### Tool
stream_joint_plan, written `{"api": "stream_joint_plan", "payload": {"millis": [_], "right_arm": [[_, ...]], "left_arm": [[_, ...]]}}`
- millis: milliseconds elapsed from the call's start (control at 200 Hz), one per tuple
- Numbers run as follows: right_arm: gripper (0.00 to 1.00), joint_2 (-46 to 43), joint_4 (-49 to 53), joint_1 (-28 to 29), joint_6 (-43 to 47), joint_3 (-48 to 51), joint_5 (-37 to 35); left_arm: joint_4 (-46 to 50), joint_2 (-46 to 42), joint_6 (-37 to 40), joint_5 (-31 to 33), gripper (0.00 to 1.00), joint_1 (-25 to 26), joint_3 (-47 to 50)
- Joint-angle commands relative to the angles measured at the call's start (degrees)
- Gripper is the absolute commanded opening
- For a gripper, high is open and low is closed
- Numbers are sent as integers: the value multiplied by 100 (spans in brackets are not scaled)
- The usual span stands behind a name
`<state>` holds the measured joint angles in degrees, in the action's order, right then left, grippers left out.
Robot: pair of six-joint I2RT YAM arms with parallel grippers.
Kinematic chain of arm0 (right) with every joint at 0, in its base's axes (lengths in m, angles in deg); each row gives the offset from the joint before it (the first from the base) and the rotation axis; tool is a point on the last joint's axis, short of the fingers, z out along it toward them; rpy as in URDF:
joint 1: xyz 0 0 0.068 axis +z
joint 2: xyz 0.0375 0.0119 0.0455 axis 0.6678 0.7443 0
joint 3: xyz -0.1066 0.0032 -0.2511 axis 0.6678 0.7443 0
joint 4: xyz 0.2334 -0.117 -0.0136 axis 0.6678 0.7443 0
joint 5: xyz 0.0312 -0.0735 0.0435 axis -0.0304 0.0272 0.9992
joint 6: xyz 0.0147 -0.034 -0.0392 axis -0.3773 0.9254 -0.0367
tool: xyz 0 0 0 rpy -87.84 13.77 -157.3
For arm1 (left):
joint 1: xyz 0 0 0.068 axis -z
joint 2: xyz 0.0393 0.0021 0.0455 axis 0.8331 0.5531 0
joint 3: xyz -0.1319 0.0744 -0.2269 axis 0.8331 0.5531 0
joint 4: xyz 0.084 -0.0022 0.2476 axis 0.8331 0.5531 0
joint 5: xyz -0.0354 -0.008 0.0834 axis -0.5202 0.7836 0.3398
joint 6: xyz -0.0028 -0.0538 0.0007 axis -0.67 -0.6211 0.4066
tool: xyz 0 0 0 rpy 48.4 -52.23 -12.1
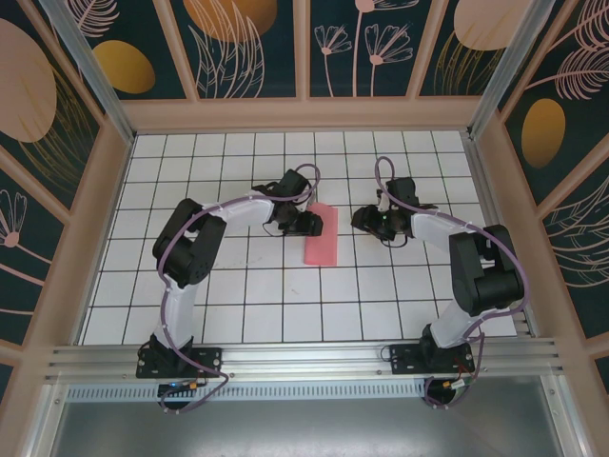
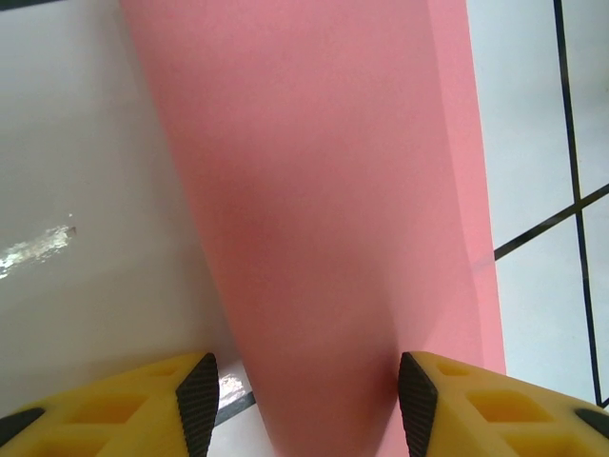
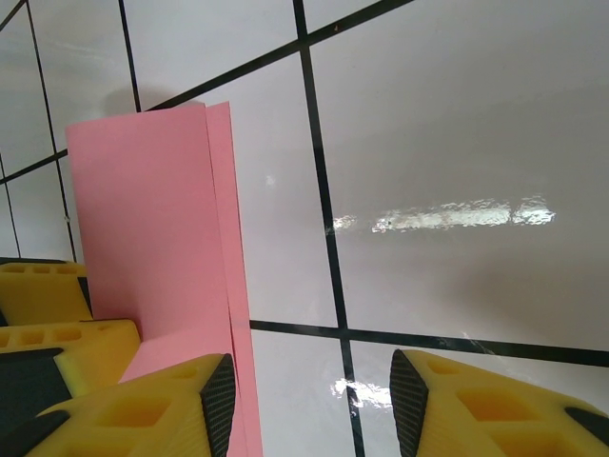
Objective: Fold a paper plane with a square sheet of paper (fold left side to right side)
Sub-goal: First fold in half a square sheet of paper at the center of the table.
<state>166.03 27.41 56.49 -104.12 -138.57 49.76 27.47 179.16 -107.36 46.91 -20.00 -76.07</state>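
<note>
The two arms rise from their bases at the 6 o'clock edge of the white gridded counter (image 1: 247, 286) and reach toward its middle. The left end effector (image 1: 309, 222) sits at the 9 o'clock side of the sheet of paper (image 1: 321, 240), its tip over the sheet's 12 o'clock half. In the left wrist view its yellow fingers (image 2: 143, 409) are released and spread. A raised fold of the pink sheet runs between them. The pad at 3 o'clock touches the fold, and a strip of white counter shows beside the pad at 9 o'clock.

The right end effector (image 1: 366, 221) hovers at 3 o'clock of the sheet, apart from it. It is released and grasps nothing, with bare counter between its fingers (image 3: 143, 414). The sheet is folded into a narrow oblong near the counter's centre, its long side running from 6 to 12 o'clock.
</note>
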Motion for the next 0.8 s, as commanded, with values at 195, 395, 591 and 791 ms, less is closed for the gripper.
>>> {"api": "stream_joint_plan", "payload": {"millis": [195, 395, 591, 791], "right_arm": [[50, -131, -38, -19, 32, 146, 136], [50, -120, -43, -26, 29, 148, 147], [50, -104, -40, -18, 24, 155, 154], [50, -97, -50, -8, 7, 148, 188]], "left_arm": [[116, 452, 187, -178, 56, 248, -261], [205, 540, 240, -168, 57, 253, -360], [324, 647, 341, -136, 58, 312, -473], [425, 761, 396, -103, 59, 363, -595]]}}
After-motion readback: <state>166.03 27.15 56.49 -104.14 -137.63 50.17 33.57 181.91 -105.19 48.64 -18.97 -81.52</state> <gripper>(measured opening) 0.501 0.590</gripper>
